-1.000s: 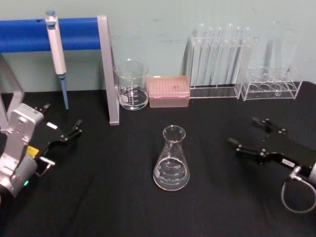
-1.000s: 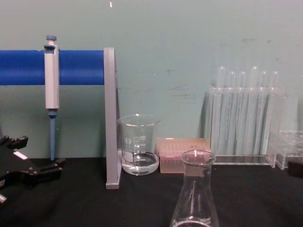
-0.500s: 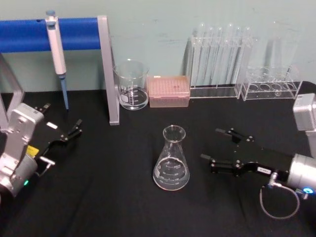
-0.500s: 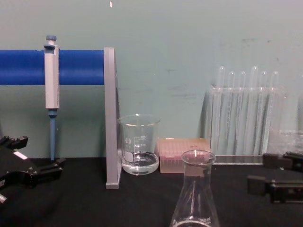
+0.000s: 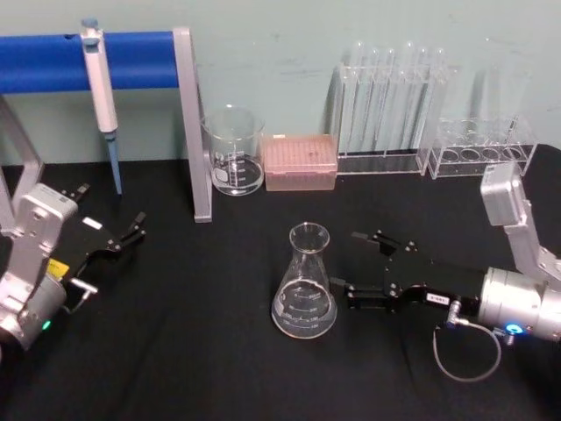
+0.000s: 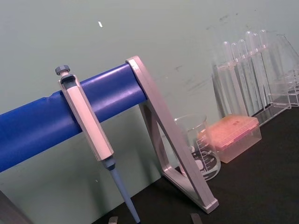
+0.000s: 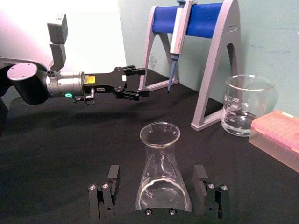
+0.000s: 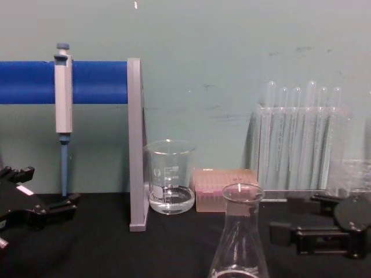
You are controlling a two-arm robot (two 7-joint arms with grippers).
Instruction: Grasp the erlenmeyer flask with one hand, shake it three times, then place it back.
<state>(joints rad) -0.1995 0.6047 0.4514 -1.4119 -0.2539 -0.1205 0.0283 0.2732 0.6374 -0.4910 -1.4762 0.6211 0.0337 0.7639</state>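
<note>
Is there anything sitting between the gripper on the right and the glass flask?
Nothing: in the head view, a short strip of bare black table separates the open right gripper from the flask. The left gripper rests far left.

This is a laboratory. A black-covered bench point(image 5: 193, 342) stands against a pale green wall point(image 5: 289, 44). It carries a pipette point(image 5: 99, 74) hung on a blue-barred stand point(image 5: 44, 61), a graduated glass beaker point(image 5: 234, 151), a pink tip box point(image 5: 300, 161), tall test tubes point(image 5: 386, 96) in a clear rack point(image 5: 381, 162), and an erlenmeyer flask point(image 5: 305, 285).
</note>
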